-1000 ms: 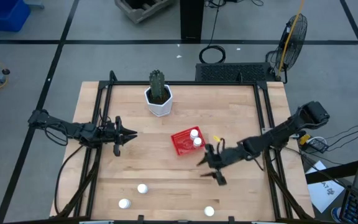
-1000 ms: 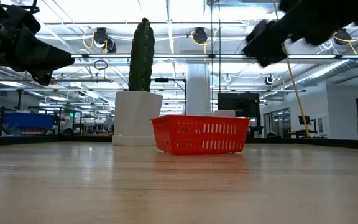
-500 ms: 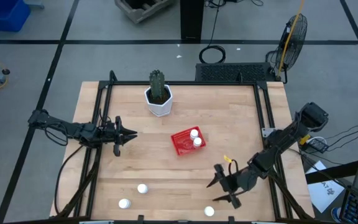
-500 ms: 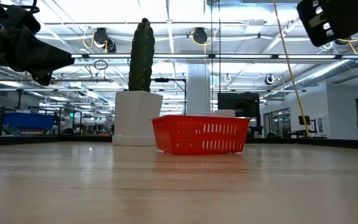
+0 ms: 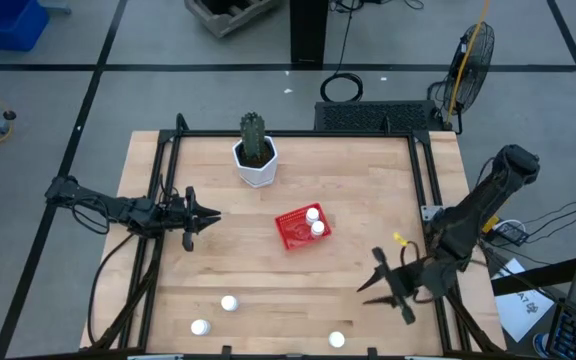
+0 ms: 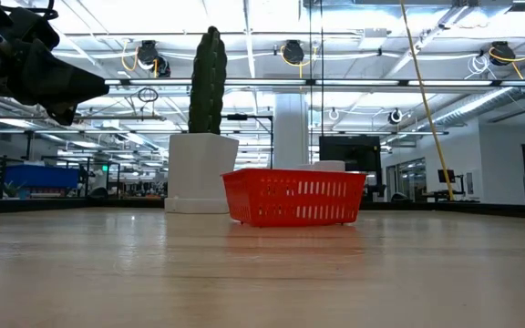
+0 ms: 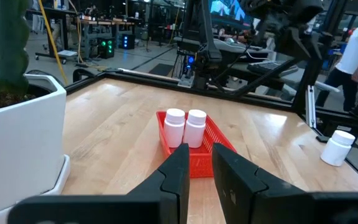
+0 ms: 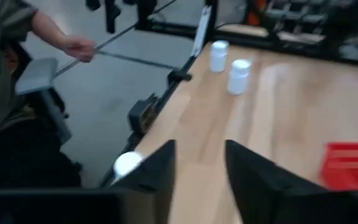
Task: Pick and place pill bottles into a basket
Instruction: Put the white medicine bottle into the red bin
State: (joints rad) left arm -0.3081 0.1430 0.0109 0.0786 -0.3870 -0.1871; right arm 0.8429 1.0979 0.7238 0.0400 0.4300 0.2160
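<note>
The red basket stands mid-table and holds two pill bottles; it also shows in the low view and the left wrist view. Three more bottles stand near the table's near edge. My right gripper is open and empty above the table's near right part, right of the nearest bottle. My left gripper waits left of the basket, empty, its fingers a narrow gap apart.
A white faceted pot with a green cactus stands at the far side of the table, behind the basket. Black frame rails run along the table's left and right sides. A person's hand shows beyond the table's edge.
My right gripper has gone from beside the basket toward the table's near edge, then toward its right edge. It has risen out of the low view and stays open and empty. The bottles and the basket have kept still.
</note>
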